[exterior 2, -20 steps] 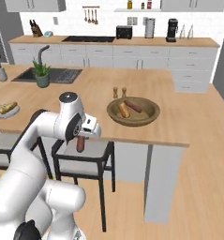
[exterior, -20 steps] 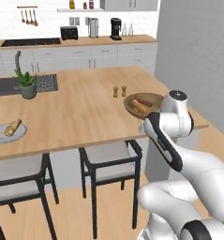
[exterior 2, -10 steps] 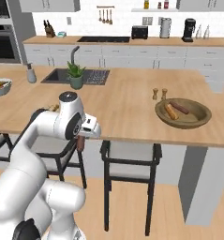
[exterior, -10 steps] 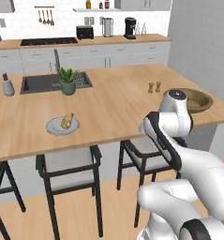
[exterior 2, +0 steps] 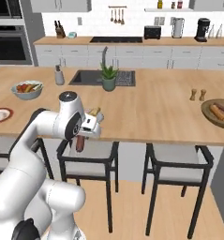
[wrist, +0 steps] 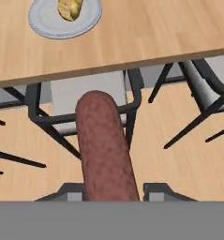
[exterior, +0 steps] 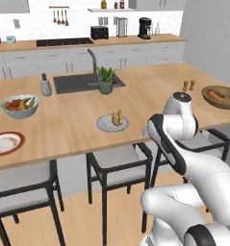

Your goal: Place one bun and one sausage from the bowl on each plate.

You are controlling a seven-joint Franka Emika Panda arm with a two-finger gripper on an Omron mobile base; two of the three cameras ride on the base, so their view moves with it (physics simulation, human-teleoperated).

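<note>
Claw (wrist: pixel 108 190) is pinching a sausage (wrist: pixel 105 149), hanging just off the near edge of the tabletop (exterior 2: pixel 146 112) above a stool (exterior 2: pixel 87 152). Grey plate (exterior: pixel 112 123) with a bun (exterior: pixel 117 117) sits near that edge. Wooden bowl (exterior: pixel 222 96) is way off right with a bun and a sausage inside, red-rimmed plate (exterior: pixel 6 143) far left.

Bun (exterior: pixel 117 116) on plate (exterior: pixel 105 124) (mid-counter)

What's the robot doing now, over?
Gripper shut on sausage, off the counter edge, above a stool. Grey plate has a bun, no sausage. Nothing in the way.
</note>
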